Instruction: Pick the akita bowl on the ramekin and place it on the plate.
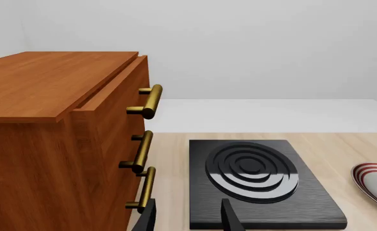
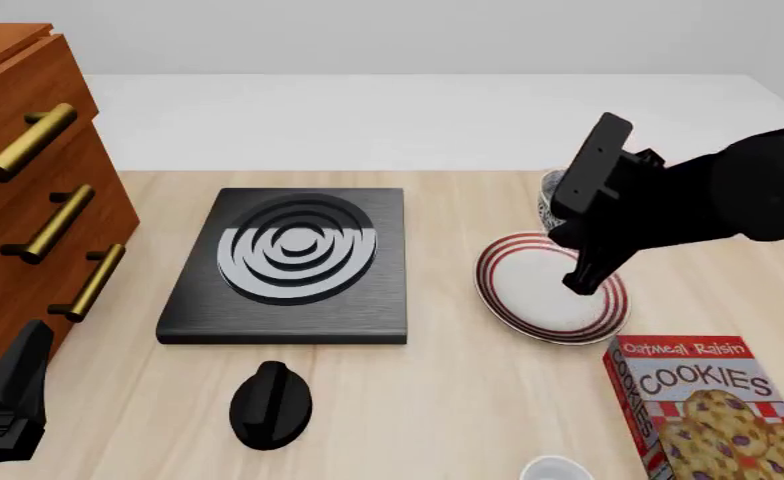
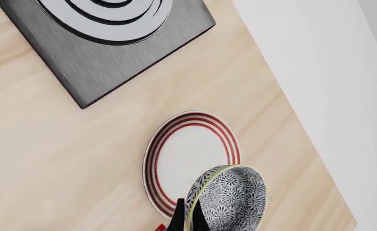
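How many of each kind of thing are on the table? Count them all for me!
Dishes: 3, the akita bowl, the plate and a small white dish at the near edge
Burners: 1, the black burner
Knobs: 1, the black knob
Cookie boxes: 1, the cookies box
Cabinets: 1, the wooden cabinet
Total: 7

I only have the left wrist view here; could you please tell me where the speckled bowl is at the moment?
Observer: The small dark-and-white speckled akita bowl is gripped by its rim in the right gripper, tilted on edge.
Operator: Is it over the plate?
Observer: In the right wrist view it overlaps the rim of the round white red-ringed plate; whether they touch, I cannot tell.
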Controlling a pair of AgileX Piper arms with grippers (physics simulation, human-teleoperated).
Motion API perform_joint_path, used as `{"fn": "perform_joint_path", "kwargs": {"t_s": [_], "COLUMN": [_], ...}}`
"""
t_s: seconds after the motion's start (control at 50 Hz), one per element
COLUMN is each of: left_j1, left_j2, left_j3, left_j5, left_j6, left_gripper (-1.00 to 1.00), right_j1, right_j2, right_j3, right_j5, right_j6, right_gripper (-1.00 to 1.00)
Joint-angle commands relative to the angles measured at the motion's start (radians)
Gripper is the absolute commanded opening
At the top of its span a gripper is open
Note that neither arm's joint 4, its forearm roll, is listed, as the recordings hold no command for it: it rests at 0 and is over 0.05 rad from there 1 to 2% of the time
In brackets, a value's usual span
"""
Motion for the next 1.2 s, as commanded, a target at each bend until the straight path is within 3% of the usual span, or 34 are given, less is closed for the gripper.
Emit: {"fn": "perform_joint_path", "kwargs": {"t_s": [0.02, 0.16, 0.22, 0.28, 0.62, 0.92, 1.2], "left_j1": [0.0, 0.0, 0.0, 0.0, 0.0, 0.0, 0.0], "left_j2": [0.0, 0.0, 0.0, 0.0, 0.0, 0.0, 0.0], "left_j3": [0.0, 0.0, 0.0, 0.0, 0.0, 0.0, 0.0], "left_j5": [0.0, 0.0, 0.0, 0.0, 0.0, 0.0, 0.0], "left_j6": [0.0, 0.0, 0.0, 0.0, 0.0, 0.0, 0.0], "left_gripper": [1.0, 1.0, 1.0, 1.0, 1.0, 1.0, 1.0], "right_j1": [-0.007, -0.015, -0.003, -0.016, -0.049, -0.075, -0.075], "right_j2": [0.057, 0.098, 0.125, 0.136, 0.213, 0.255, 0.293], "right_j3": [-0.027, -0.019, -0.065, -0.054, -0.067, -0.001, -0.005], "right_j5": [-0.038, -0.074, -0.055, -0.072, -0.136, -0.23, -0.253], "right_j6": [0.014, 0.002, 0.068, 0.046, 0.052, 0.022, 0.033], "right_gripper": [-1.0, -1.0, -1.0, -1.0, -1.0, -1.0, -1.0]}}
